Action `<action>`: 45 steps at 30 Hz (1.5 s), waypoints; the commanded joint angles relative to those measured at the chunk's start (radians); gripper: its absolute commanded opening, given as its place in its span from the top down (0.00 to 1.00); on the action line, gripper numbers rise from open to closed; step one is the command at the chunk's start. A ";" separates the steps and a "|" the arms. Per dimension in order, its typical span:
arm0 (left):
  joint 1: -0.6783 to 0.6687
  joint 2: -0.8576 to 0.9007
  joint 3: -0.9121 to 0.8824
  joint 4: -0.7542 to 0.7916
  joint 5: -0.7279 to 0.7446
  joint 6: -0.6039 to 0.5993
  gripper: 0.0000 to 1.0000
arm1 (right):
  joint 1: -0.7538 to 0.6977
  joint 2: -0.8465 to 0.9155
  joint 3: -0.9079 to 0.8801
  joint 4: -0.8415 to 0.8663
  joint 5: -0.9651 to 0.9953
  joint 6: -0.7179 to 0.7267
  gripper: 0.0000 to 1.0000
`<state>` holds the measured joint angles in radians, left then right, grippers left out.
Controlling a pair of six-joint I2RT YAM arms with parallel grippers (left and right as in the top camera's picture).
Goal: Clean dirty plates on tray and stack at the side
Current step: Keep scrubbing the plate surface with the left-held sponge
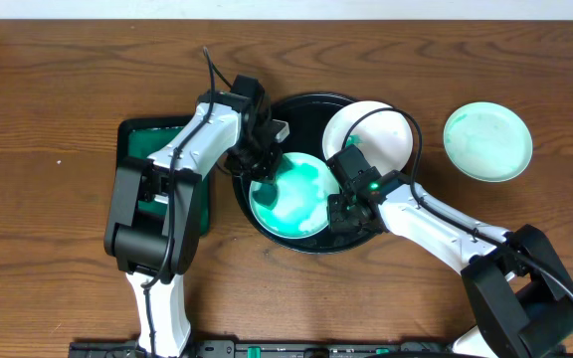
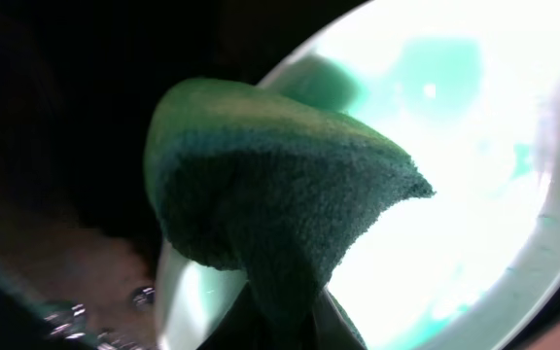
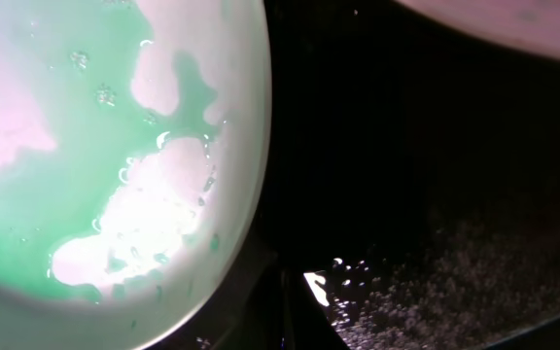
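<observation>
Overhead first. At table (image 1: pixel 48 119) centre, black tray (image 1: pixel 306 99), holding two plates. At its 7 o'clock, smeared plate (image 1: pixel 296 199), teal across much of the face. At its 1 o'clock, white plate (image 1: pixel 381 134), teal smear near its left edge. Well apart at 3 o'clock of the tray, tinted plate (image 1: pixel 487 142), flat on the wood. At 9 o'clock, green tray (image 1: pixel 152 139), near the black rim, the gap hidden by the arm. Left gripper (image 1: pixel 260 177) in from 9 o'clock, over the smeared plate's 10 o'clock edge. Right gripper (image 1: pixel 339 211) in from 4 o'clock, at that plate's 3 o'clock rim.

Left wrist next. Mid-frame, sponge (image 2: pixel 280 194), green foam on top and dark scouring face below, folded and clamped from 6 o'clock by the left gripper. Behind it toward 2 o'clock, smeared plate (image 2: pixel 455 146), bright with pale teal patches.

Right wrist last. From 9 to 11 o'clock, smeared plate (image 3: pixel 115 146), green film with small bubbles. At 6 o'clock, dark fingers closed together just beside its rim. At 4 o'clock, black tray (image 3: pixel 436 243), beaded with droplets. At 1 o'clock, edge of white plate (image 3: pixel 513 24).
</observation>
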<state>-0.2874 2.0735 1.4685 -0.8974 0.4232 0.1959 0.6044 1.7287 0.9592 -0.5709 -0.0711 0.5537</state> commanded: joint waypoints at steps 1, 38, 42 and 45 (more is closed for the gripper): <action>0.006 0.032 -0.016 -0.005 0.129 0.019 0.93 | -0.002 0.008 -0.005 0.002 0.010 -0.013 0.99; 0.007 0.032 -0.016 0.001 0.119 0.012 0.93 | 0.000 0.167 0.136 0.089 -0.075 0.123 0.53; 0.007 0.032 -0.016 0.001 0.115 0.012 0.93 | 0.000 0.187 0.136 0.132 -0.103 0.124 0.93; 0.007 0.032 -0.016 0.001 0.115 0.012 0.93 | 0.002 0.187 0.137 0.138 -0.103 0.126 0.99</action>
<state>-0.2768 2.0865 1.4647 -0.8913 0.5243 0.1989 0.5911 1.8843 1.0996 -0.4480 -0.1204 0.6727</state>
